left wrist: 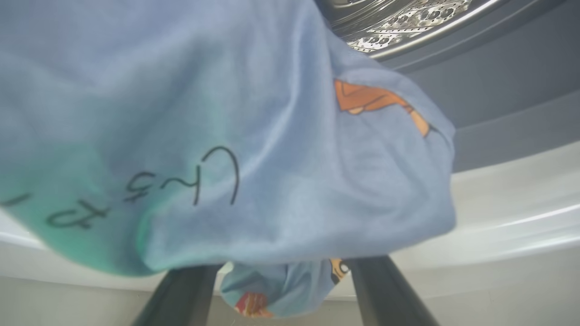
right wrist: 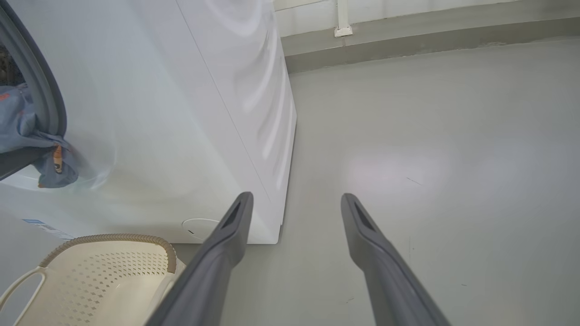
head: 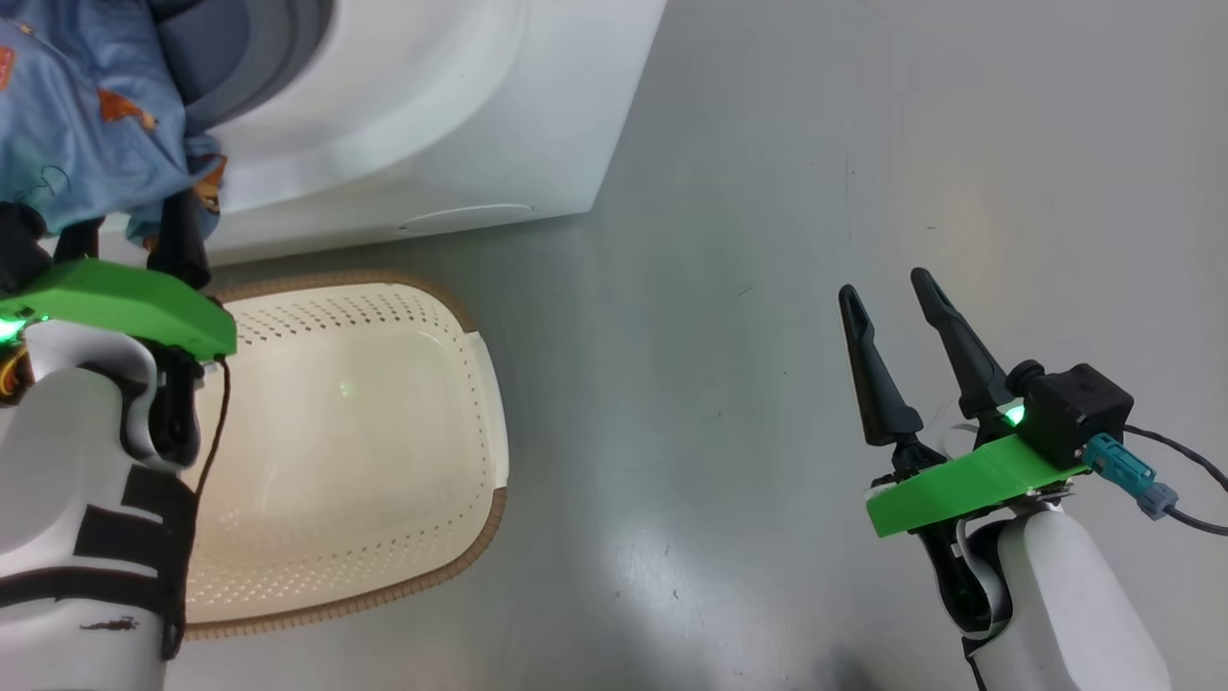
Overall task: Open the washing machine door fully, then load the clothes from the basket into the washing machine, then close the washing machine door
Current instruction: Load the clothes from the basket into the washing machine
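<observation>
The blue clothes [head: 77,125] with orange figures hang out of the washing machine [head: 432,115] opening, over its grey gasket [left wrist: 498,90] and below the steel drum [left wrist: 408,22]. My left gripper [head: 129,235] points up into the fabric. In the left wrist view its fingers [left wrist: 385,294] stand wide apart, open, with the clothes [left wrist: 226,136] draped over their tips and a small fold hanging between them. The cream basket [head: 355,432] sits on the floor before the machine with nothing in it. My right gripper [head: 885,288] hangs open over bare floor, well to the right. The washing machine door is out of view.
Grey floor [head: 767,192] stretches right of the machine to a wall skirting [right wrist: 408,45]. The machine's right front corner [right wrist: 278,237] stands just ahead of my right gripper [right wrist: 297,199], with the basket [right wrist: 104,271] at its lower left. A cable [head: 1180,461] trails from the right wrist.
</observation>
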Tool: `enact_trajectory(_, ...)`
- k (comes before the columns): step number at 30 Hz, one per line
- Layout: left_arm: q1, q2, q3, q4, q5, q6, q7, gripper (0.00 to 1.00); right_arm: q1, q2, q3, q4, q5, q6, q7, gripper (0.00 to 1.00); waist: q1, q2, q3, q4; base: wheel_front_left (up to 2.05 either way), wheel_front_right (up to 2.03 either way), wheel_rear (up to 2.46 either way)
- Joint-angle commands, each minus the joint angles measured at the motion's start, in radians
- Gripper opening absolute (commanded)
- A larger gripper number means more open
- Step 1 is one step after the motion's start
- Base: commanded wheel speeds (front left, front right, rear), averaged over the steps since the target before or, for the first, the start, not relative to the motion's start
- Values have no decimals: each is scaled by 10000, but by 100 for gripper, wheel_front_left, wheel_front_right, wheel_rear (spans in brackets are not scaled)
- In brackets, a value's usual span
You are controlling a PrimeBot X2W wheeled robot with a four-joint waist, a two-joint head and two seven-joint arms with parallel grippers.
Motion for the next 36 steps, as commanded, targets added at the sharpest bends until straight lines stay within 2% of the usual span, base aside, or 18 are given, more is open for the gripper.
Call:
enact_trajectory(1, -208, 499, 196, -99, -177, -27, -63, 100, 82, 49, 279, -223, 142, 16, -48, 100, 0, 0, 20, -17, 0, 0, 0)
enact_trajectory(2, -263, 524, 176, -59, -231, -27, -63, 100, 80, 49, 282, -226, 148, 16, -48, 100, 0, 0, 30, -24, 0, 0, 0)
enact_trajectory(3, -304, 543, 167, -72, -291, -27, -63, 35, 79, 49, 284, -228, 153, 16, -48, 100, 0, 0, 38, -31, 0, 0, 0)
enact_trajectory(4, -324, 555, 152, -96, -359, -27, -63, 0, 78, 49, 286, -230, 157, 16, -48, 100, 0, 0, 47, -38, 0, 0, 0)
enact_trajectory(17, 215, 761, -215, -685, -529, -27, -63, 0, 93, 49, 243, -181, 166, 16, -48, 100, 0, 0, -68, 36, 0, 0, 0)
enact_trajectory(29, 1435, 890, 706, -3958, 459, -27, -63, 0, 187, 49, 254, -86, 256, 16, -48, 100, 0, 0, -419, 142, 0, 0, 0)
enact_trajectory(36, 959, 1463, 597, -4190, 711, -27, -63, 0, 115, 49, 375, -151, 370, 16, -48, 100, 0, 0, -167, 15, 0, 0, 0)
